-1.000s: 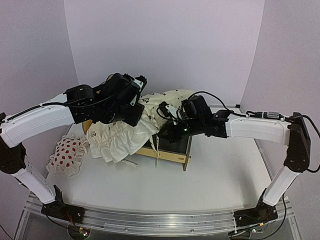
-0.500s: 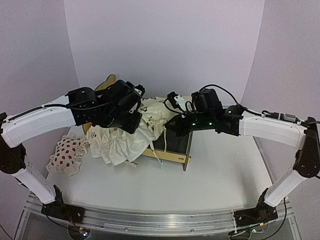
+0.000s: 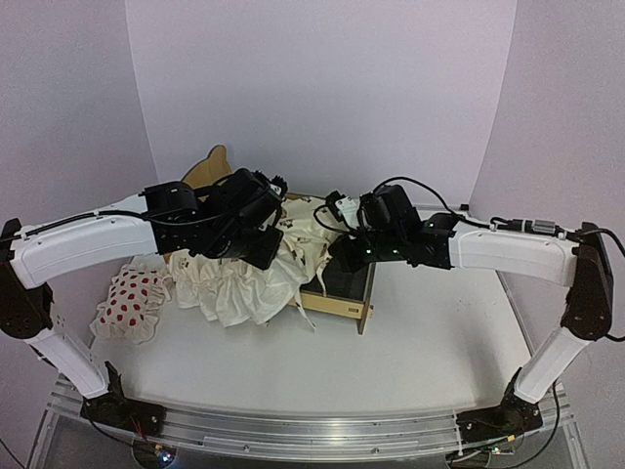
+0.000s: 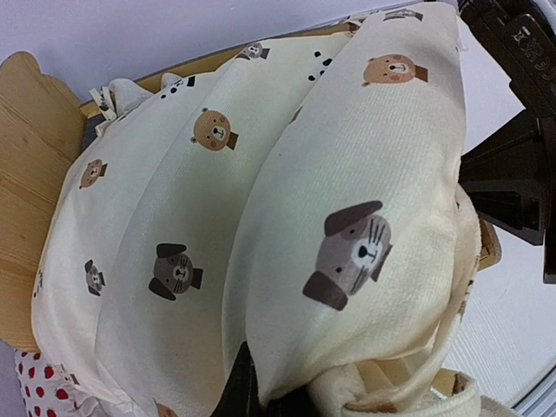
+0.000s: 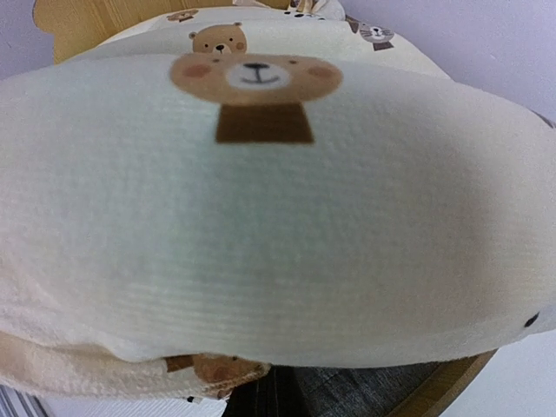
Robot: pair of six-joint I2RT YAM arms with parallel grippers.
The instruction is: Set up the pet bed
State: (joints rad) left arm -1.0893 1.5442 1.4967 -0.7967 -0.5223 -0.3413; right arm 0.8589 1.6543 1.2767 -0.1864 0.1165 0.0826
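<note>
White tabletop (image 3: 439, 332): your left gripper (image 3: 270, 246) and right gripper (image 3: 340, 256) pinch the cushion (image 4: 287, 217), jaws closed; next, lower it flat into the pet bed (image 3: 342, 305).

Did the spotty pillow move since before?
No. The pillow lies in the same spot by the table's left edge.

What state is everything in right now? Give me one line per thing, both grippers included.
pet bed: standing upright on the table, dark base partly bare at its right end.
cushion: bunched up, partly in the bed, ruffles spilling over the near rail.
pillow: lying on the table left of the bed, untouched.
left gripper: shut on the cushion.
right gripper: shut, at the cushion; its grip is hidden.
</note>
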